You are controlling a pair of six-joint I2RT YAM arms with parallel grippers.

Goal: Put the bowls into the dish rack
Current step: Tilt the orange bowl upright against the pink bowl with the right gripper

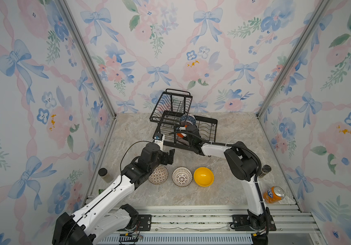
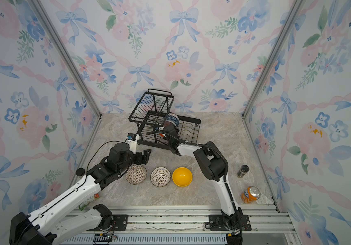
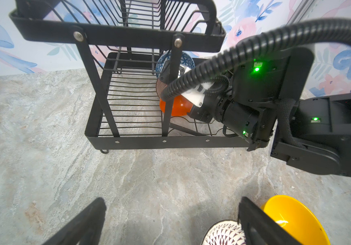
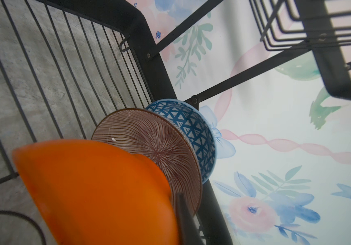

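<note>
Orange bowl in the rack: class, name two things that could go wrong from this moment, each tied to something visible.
1. The right gripper has its jaws shut on the orange bowl, tilted right next to the pink striped bowl and blue bowl; a clumsy release might topple or chip the row.
2. The arm's black cable loops past an upright of the dish rack; pulling out could snag it and drag the rack.
</note>
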